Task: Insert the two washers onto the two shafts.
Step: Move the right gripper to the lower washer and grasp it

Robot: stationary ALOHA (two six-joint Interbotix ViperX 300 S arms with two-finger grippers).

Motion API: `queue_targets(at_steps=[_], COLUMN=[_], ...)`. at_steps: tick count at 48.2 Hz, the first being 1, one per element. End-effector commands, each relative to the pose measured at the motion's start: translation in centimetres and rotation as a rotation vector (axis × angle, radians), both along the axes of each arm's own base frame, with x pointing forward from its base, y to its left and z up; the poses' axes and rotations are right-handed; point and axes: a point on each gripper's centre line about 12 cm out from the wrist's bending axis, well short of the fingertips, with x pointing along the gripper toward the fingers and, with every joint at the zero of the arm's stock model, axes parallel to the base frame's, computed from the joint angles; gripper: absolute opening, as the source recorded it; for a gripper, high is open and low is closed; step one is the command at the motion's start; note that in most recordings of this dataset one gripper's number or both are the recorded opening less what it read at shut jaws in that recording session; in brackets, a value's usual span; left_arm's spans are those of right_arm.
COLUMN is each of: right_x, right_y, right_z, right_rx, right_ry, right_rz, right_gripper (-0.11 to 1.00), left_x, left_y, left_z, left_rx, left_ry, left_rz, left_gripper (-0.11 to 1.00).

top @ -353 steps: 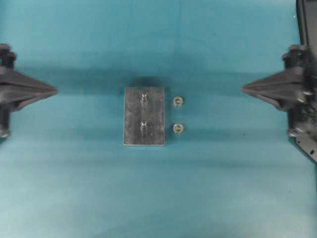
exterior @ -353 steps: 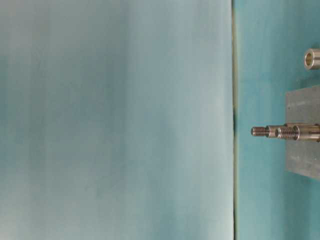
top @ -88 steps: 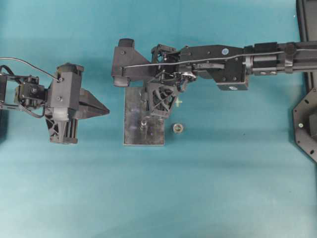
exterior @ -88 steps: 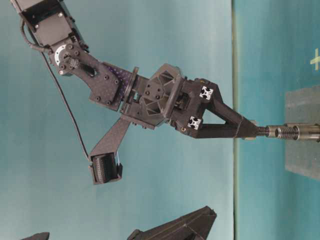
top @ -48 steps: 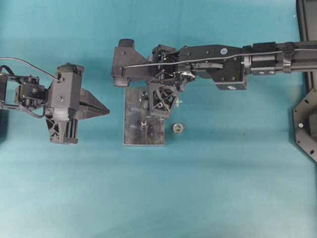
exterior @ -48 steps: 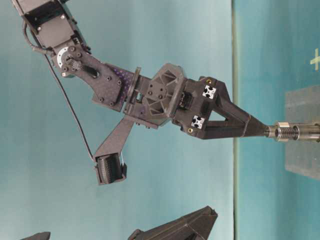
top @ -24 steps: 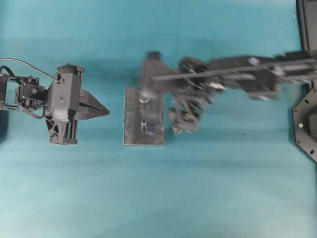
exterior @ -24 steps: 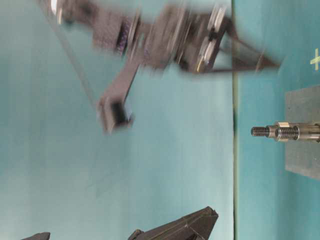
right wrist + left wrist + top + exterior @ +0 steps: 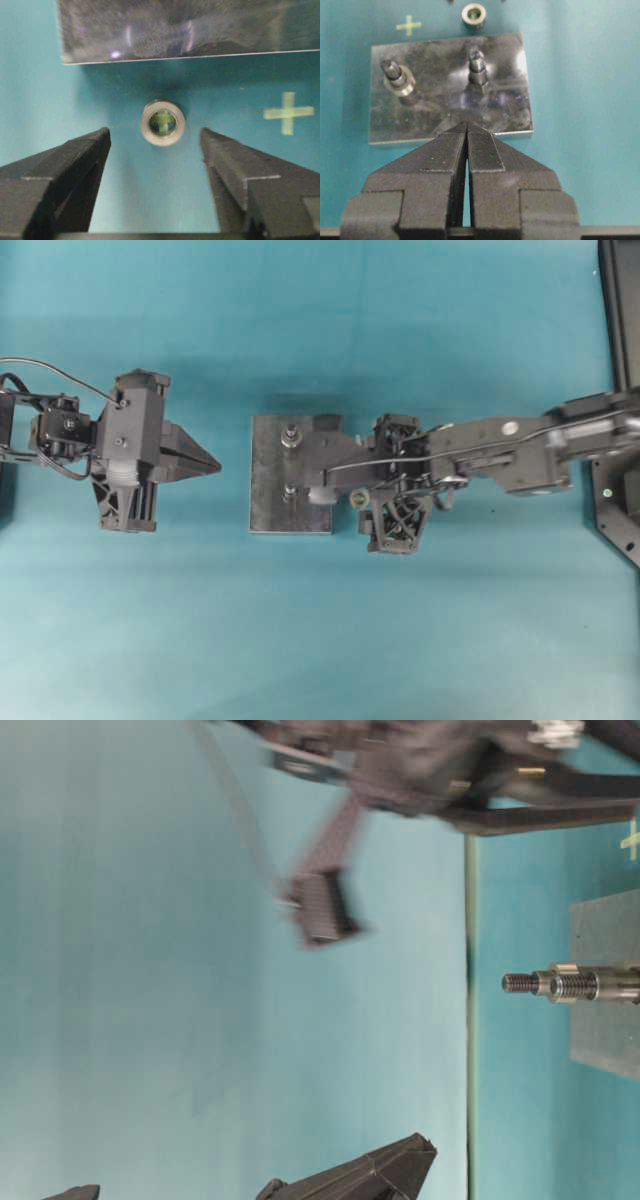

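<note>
A grey metal block (image 9: 268,480) carries two upright shafts. The far shaft (image 9: 291,437) has a washer on it, which also shows in the left wrist view (image 9: 400,85). The near shaft (image 9: 289,492) is bare. A loose washer (image 9: 359,499) lies on the mat beside the block. My right gripper (image 9: 368,503) hangs over it, open and empty. In the right wrist view the washer (image 9: 162,122) lies just ahead of the spread fingertips (image 9: 97,142). My left gripper (image 9: 207,465) is shut and empty, left of the block, with its tip (image 9: 466,126) short of the block's edge.
A yellow cross (image 9: 288,113) is marked on the teal mat where the other washer lay. In the table-level view the shafts (image 9: 560,983) stick out from the block, with the blurred right arm (image 9: 420,760) above them. Black equipment (image 9: 622,310) stands at the right edge.
My right gripper has left the far shaft, where the washer now sits. It has swung over to the loose washer with its jaws open. The left arm has moved down and in toward the block.
</note>
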Motion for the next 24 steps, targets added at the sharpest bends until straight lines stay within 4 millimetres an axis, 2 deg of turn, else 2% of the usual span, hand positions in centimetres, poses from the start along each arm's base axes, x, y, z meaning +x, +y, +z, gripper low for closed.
queue_targets(at_steps=[1,20,24], right_x=[0.81,1.26,1.24], right_y=[-0.24,-0.71,-0.71], right_z=[0.59,-0.26,-0.26], right_rx=[0.001,0.000,0.000], right_ry=[-0.031,-0.038,-0.037], right_rz=[-0.013,-0.027,-0.027], right_gripper=[0.72,0.65,0.59], left_x=[0.29,0.22,0.19], left_y=[-0.09,-0.24,-0.33], left_z=[0.70,0.64,0.60], left_rx=[0.000,0.001,0.001], left_ry=[-0.025,-0.023,-0.023], left_rz=[-0.003,-0.008,-0.011], left_gripper=[0.00,0.00,0.00])
